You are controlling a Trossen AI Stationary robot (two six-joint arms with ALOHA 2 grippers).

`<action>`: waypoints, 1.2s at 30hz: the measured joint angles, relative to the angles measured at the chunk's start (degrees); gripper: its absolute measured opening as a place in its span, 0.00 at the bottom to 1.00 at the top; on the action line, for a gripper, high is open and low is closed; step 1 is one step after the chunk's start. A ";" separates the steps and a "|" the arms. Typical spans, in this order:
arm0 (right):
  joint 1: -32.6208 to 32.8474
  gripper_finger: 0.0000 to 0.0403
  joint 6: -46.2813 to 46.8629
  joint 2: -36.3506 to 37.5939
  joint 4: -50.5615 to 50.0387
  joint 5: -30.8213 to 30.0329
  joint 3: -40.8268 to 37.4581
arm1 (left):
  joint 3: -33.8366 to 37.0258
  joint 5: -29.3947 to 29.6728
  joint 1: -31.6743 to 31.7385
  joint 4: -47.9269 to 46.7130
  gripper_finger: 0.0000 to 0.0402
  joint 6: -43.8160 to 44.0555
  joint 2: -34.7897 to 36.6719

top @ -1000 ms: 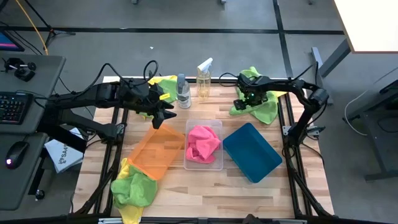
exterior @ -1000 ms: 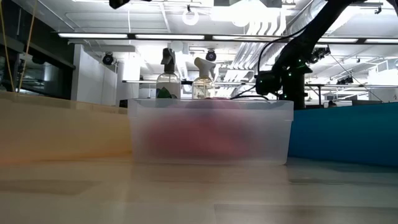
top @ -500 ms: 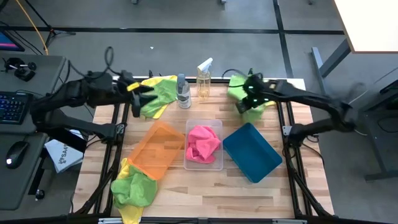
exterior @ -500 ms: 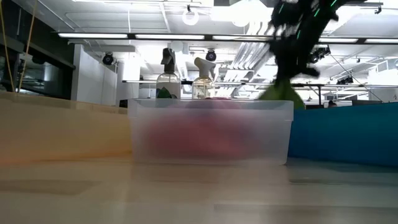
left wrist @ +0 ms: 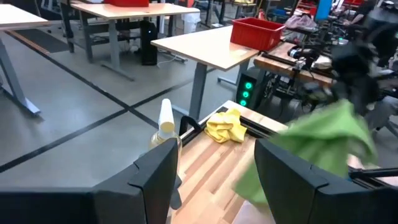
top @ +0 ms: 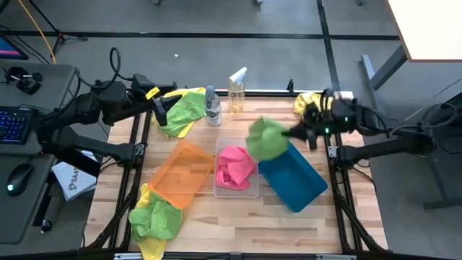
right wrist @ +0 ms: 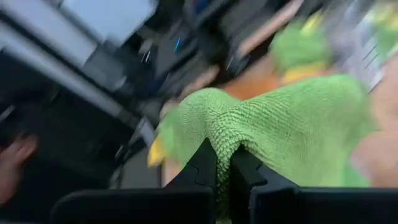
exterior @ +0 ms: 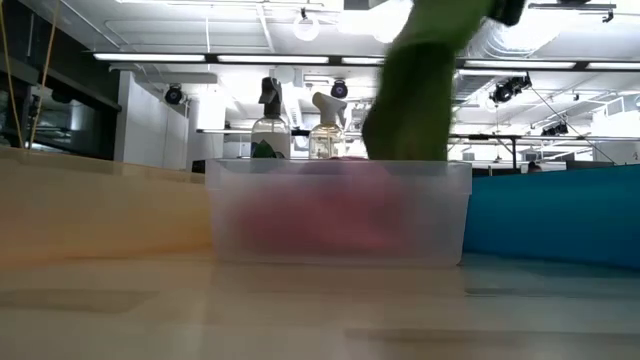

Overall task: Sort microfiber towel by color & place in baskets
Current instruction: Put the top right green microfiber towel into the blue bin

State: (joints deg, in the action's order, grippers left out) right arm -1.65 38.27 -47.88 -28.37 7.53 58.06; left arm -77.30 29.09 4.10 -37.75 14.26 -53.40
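Note:
A lime green microfiber towel (top: 266, 139) hangs in the air over the gap between the clear basket (top: 250, 189) and the teal basket (top: 292, 177), with my right gripper (top: 289, 135) shut on it. In the low view the towel (exterior: 420, 90) hangs above the clear basket's far rim. A pink towel (top: 235, 166) lies in the clear basket. The orange basket (top: 182, 173) stands to its left. My left gripper (top: 161, 110) is open at the far left, over a green and yellow towel heap (top: 180, 108). My right gripper pinches a bunched fold of the green towel (right wrist: 222, 144) between its two fingers. The fingers reach in from the table's right side, roughly level. The towel is lifted clear and hangs loosely beyond and below the fingers.
Two clear spray bottles (top: 212, 107) (top: 236, 90) stand at the far edge. A yellow towel (top: 306, 103) lies at the far right corner. More green and yellow towels (top: 155, 220) lie at the near left corner.
My right gripper has taken hold of the green towel at the far right, lifted it clear and swung it toward the table's middle, baring a yellow towel beneath. My left gripper has drawn back from above the orange basket toward the far left corner.

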 joint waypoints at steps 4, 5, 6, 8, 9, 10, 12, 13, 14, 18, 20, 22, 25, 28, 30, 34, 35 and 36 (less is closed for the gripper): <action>10.72 0.00 6.62 0.27 -3.72 -1.90 -0.04 | 0.00 0.01 0.00 0.34 0.50 0.00 -0.96; 13.11 0.00 8.71 0.52 -4.88 -2.89 -0.04 | 0.00 0.01 0.00 0.37 0.50 0.00 -1.19; 15.27 0.00 11.06 0.81 -6.07 -3.81 -0.04 | 0.00 0.01 0.00 0.39 0.50 0.00 -1.37; 19.34 0.00 16.14 1.72 -8.36 -4.83 -0.04 | 0.00 0.01 0.00 0.39 0.50 0.00 -1.45; 21.29 0.00 19.01 2.27 -10.19 -5.18 -0.04 | 0.00 0.01 0.00 0.43 0.50 0.00 -1.51; 23.12 0.00 21.88 2.80 -12.11 -5.37 -0.04 | 0.00 0.02 0.00 0.50 0.50 0.02 -1.55; 26.52 0.00 27.60 3.82 -16.60 -5.49 0.14 | 0.00 0.03 0.00 0.48 0.50 0.03 -1.64; 28.10 0.00 30.36 4.07 -20.45 -5.51 0.83 | 0.00 0.03 0.00 0.48 0.50 0.03 -1.67; 29.54 0.00 32.82 4.11 -24.22 -5.51 1.83 | 0.00 0.03 0.00 0.48 0.50 0.03 -1.67; 34.14 0.00 39.52 3.95 -36.19 -5.41 6.57 | 0.00 0.03 0.00 0.48 0.50 0.05 -1.61; 35.21 0.00 40.98 3.96 -37.95 -5.36 8.22 | 0.00 0.03 0.00 0.48 0.50 0.05 -1.64; 35.62 0.00 42.04 3.93 -38.82 -4.22 9.33 | 0.00 0.03 0.00 0.48 0.50 0.05 -1.63; 35.58 0.00 45.69 3.69 -39.80 2.00 10.71 | 0.00 0.05 0.00 0.49 0.50 0.05 -1.63; 35.59 0.00 47.69 3.35 -42.39 6.65 11.59 | 0.00 0.05 0.00 0.70 0.50 0.02 -1.63; 35.58 0.00 46.64 3.27 -42.01 4.63 11.55 | 0.00 0.17 0.00 0.92 0.50 -0.62 -1.63; 35.41 0.00 42.58 1.61 -39.88 -6.69 10.50 | 0.00 0.23 0.00 0.89 0.50 -0.98 -1.63; 35.41 0.00 41.60 0.87 -39.72 -9.99 10.29 | 0.00 0.24 0.00 0.89 0.50 -0.98 -1.63; 35.41 0.00 40.80 0.05 -39.58 -13.25 10.04 | 0.00 0.25 0.00 0.89 0.50 -0.98 -1.63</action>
State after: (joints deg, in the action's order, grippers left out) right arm 33.76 79.07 -47.83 -67.95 -5.72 68.10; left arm -77.30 29.34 4.10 -36.86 13.28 -55.02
